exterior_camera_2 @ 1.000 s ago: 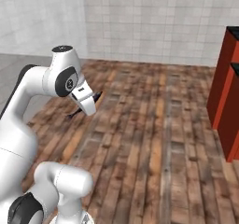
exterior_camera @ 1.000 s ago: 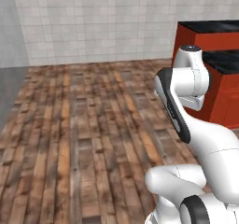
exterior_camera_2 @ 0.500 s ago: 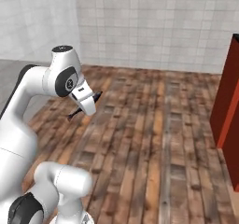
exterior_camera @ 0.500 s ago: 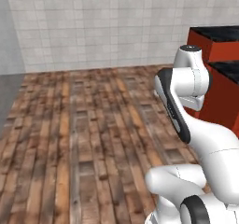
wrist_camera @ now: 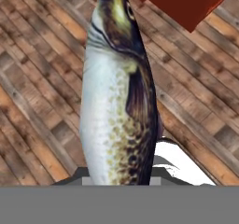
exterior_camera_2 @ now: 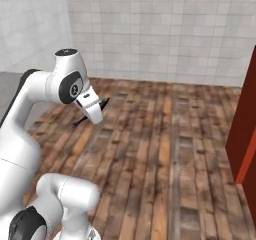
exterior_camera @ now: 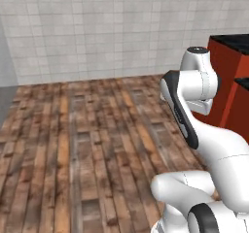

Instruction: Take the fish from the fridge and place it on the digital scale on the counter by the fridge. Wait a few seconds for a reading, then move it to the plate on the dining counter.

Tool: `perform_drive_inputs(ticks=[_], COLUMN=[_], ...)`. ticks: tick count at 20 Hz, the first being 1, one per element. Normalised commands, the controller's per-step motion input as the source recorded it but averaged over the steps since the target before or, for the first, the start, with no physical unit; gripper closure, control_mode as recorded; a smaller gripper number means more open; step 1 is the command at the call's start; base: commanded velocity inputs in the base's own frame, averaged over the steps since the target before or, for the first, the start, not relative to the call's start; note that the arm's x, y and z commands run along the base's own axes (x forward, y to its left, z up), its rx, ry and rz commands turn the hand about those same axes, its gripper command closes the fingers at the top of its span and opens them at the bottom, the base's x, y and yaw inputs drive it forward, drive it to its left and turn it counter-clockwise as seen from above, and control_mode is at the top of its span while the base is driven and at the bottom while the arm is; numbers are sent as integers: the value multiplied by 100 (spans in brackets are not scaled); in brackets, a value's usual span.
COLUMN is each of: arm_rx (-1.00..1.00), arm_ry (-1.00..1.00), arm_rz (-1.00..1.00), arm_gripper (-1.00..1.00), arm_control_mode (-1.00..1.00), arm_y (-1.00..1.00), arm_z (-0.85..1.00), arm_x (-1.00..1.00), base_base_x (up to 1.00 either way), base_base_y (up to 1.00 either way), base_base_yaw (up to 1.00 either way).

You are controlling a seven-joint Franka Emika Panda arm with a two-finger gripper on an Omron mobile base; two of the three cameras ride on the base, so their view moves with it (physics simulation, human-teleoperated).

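The claw (exterior_camera_2: 95, 111) pinches one fish (wrist_camera: 116, 92), slender and glossy, with a pale speckled belly and dark back, carried above the plank floor (exterior_camera: 87, 144) of worn brown wood. Beyond stand a white tiled wall (exterior_camera_2: 165, 29) and two flat red, black-topped benches (exterior_camera: 228, 76). Since a second ago the views have swung, so the benches sit further right.

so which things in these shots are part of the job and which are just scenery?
Job:
- fish, held in the shut gripper, carried over the floor
- two red counters, black tops, at the right edge; can't tell which counter is which

Scenery:
- wood plank floor
- tiled wall
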Motion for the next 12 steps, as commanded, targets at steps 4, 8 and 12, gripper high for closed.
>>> perform_drive_inputs(ticks=[4, 8, 12], arm_rx=[0, 0, 0], arm_ry=[0, 0, 0], arm_rz=[0, 0, 0], arm_gripper=[100, 100, 100], arm_control_mode=[100, 100, 100], arm_y=[0, 0, 0], arm_z=[0, 0, 0], arm_x=[0, 0, 0], base_base_x=[100, 100, 100], base_base_y=[0, 0, 2], base_base_yaw=[-9, -15, -19])
